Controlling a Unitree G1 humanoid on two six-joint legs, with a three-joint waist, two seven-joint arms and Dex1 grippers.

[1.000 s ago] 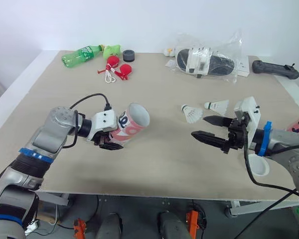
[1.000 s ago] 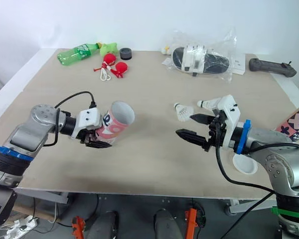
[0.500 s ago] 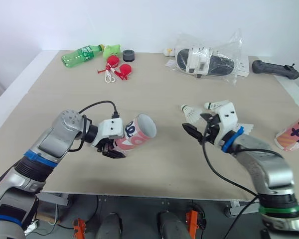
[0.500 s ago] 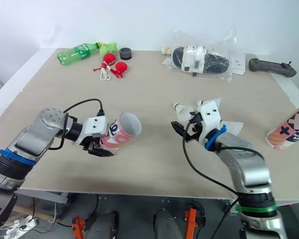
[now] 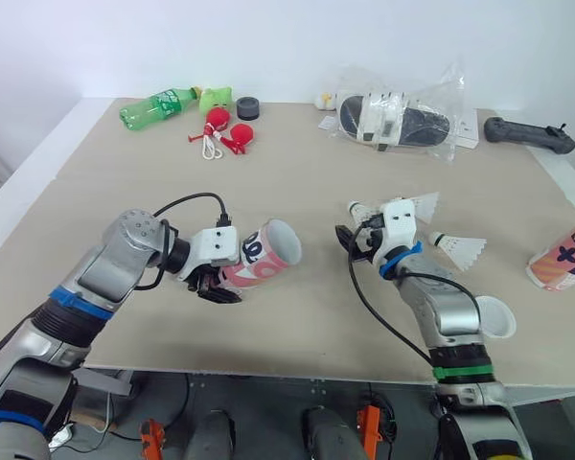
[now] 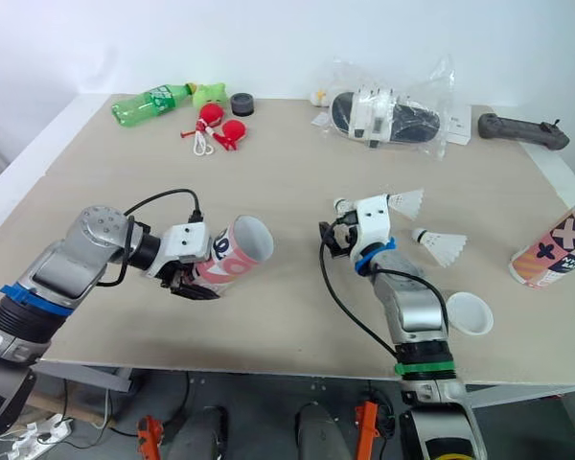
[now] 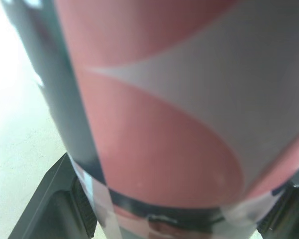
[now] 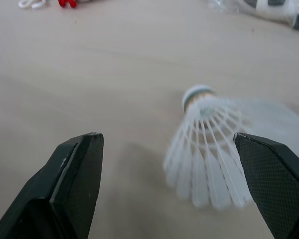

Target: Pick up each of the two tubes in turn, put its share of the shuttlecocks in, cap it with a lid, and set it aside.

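Gripping pink/white tube [image 5: 262,257] w/ L gripper [image 5: 217,285], shut tight on its lower end; tilted, open mouth twd table [image 5: 297,172] centre. R gripper [image 8: 172,142] spread wide, nothing held, straddling a shuttlecock [image 8: 209,149] lying on table. Two more shuttlecocks [image 5: 457,247] nearby; white lid [image 5: 494,319] and 2nd tube [image 5: 563,256] by R edge.

Tube [image 5: 266,255] lies left of shuttlecocks [image 5: 457,247] (lid [image 5: 489,318] apparently further right, nearer front).

The tube [image 5: 264,259] — pink, white and dark patches; shuttlecock [image 8: 209,149] — white.
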